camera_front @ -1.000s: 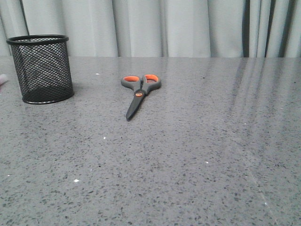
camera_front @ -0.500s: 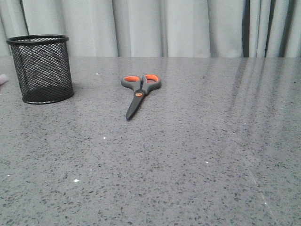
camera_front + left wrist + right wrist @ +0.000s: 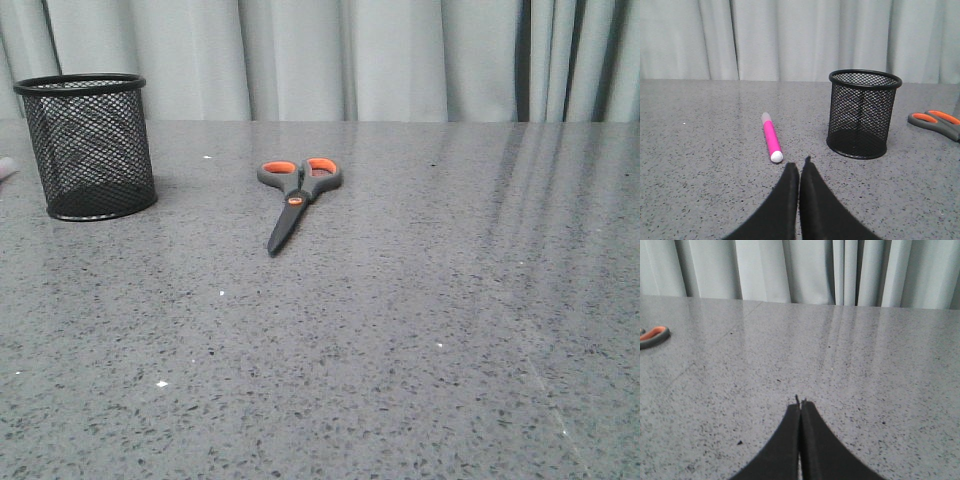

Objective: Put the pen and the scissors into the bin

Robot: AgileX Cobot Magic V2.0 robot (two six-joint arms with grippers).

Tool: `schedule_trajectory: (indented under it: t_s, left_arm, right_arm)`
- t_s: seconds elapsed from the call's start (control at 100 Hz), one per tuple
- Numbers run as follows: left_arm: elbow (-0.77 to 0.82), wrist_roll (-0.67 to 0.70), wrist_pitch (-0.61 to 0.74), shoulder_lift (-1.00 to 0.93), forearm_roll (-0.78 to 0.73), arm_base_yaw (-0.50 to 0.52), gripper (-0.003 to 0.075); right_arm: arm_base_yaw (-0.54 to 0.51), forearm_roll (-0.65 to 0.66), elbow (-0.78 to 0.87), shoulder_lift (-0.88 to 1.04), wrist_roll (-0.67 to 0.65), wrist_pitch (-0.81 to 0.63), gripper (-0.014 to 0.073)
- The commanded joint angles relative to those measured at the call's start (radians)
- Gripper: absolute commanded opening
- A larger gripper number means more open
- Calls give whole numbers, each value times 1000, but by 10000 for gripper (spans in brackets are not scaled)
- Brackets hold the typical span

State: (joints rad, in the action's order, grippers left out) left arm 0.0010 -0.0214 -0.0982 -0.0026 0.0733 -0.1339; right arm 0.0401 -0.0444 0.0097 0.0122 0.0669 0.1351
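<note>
The scissors (image 3: 295,195) lie flat on the grey table, dark grey handles with orange loops away from me, blades toward the front; their handles also show in the left wrist view (image 3: 936,123) and right wrist view (image 3: 653,335). The bin (image 3: 89,146), an empty black mesh cup, stands upright at far left, seen too from the left wrist (image 3: 863,113). The pen (image 3: 771,137), magenta, lies flat on the table beside the bin; only its pale tip (image 3: 5,168) shows at the front view's left edge. My left gripper (image 3: 799,164) is shut and empty, just short of the pen's white end. My right gripper (image 3: 800,402) is shut, empty, over bare table.
The speckled grey table (image 3: 420,320) stretches wide, with pale curtains (image 3: 350,60) behind its far edge. Neither arm appears in the front view.
The pale pen tip at the front view's left edge is where it was; scissors and bin have not moved.
</note>
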Motion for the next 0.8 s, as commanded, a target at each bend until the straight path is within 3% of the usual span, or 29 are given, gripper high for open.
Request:
schedule_trajectory:
  t_s: [0.0, 0.26, 0.5, 0.6, 0.79]
  left_arm:
    - [24, 6, 68, -27, 17, 3, -22]
    - [24, 6, 75, -27, 311, 3, -22]
    - [22, 6, 79, -27, 592, 3, -22]
    - [18, 6, 85, -27, 675, 3, -22]
    - [-33, 6, 41, -24, 686, 3, -22]
  right_arm:
    - [-3, -52, 18, 17, 7, -109, -68]
    - [-3, -242, 18, 17, 7, -174, -68]
    - [-3, -524, 18, 17, 7, -176, -68]
    - [-3, -533, 12, 17, 7, -171, -68]
    - [-3, -533, -50, 13, 7, -74, -67]
